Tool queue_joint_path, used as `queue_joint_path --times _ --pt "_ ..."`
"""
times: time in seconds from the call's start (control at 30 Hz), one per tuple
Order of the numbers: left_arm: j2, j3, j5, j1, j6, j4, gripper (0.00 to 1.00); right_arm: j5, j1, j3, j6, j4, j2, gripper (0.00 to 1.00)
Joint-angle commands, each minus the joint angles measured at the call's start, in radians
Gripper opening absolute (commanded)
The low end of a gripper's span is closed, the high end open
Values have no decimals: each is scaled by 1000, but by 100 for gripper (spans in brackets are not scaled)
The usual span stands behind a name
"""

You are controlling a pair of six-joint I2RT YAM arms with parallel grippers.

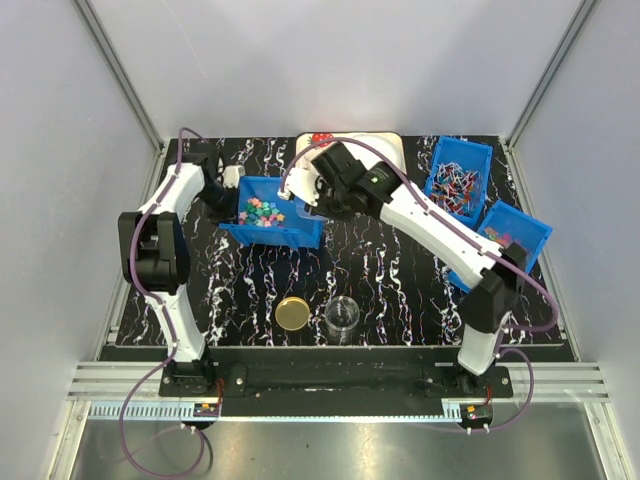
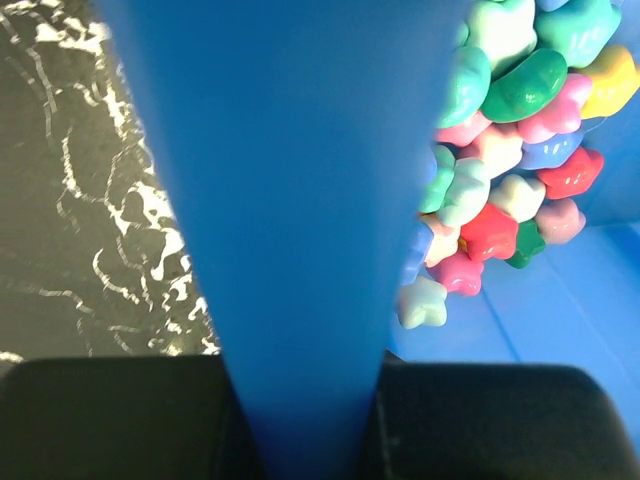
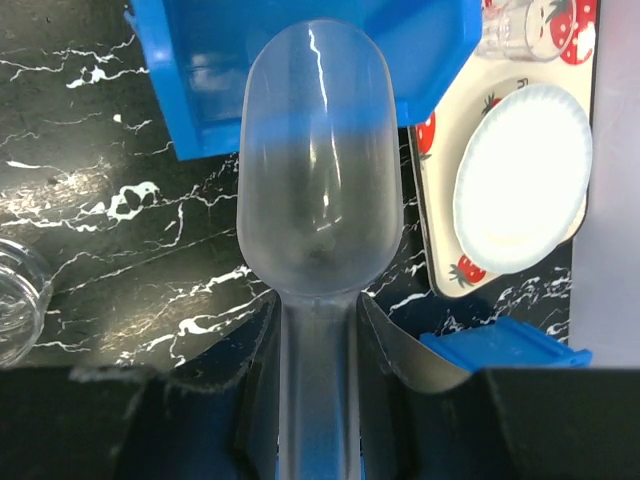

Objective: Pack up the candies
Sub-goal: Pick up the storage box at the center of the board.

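The candies (image 1: 262, 210) lay heaped in a blue bin (image 1: 285, 232) toward the table's back left. The left gripper (image 2: 305, 420) held that bin's wall pinched between nearly closed jaws. The right gripper (image 3: 318, 345) was clamped on the handle of a clear scoop (image 3: 315, 170) near the bin's edge. Another bin (image 1: 460, 178) held thin stick sweets.

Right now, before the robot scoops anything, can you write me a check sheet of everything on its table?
Surface: table, black with white veins.
Job's things: candies piled in a blue bin; clear jar open, gold lid beside it, not touching.
Clutter: strawberry tray; two more blue bins on the right.
Grippers: left gripper shut on the blue bin's wall; right gripper shut on an empty clear scoop.
Cables: purple cables loop along both arms.
Surroundings: pale walls, metal frame.
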State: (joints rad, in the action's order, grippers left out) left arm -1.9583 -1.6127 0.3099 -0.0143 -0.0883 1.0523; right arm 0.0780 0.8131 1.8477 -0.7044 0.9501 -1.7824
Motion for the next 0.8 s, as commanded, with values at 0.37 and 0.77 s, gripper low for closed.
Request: queue_joint_path --times 0.37,0.77 --pt "127 -24 -28 -72 1 14 0 20 37 629 -145 495 -420 0" --pt "141 -10 -11 -81 4 5 0 29 49 665 -193 561 -552 0"
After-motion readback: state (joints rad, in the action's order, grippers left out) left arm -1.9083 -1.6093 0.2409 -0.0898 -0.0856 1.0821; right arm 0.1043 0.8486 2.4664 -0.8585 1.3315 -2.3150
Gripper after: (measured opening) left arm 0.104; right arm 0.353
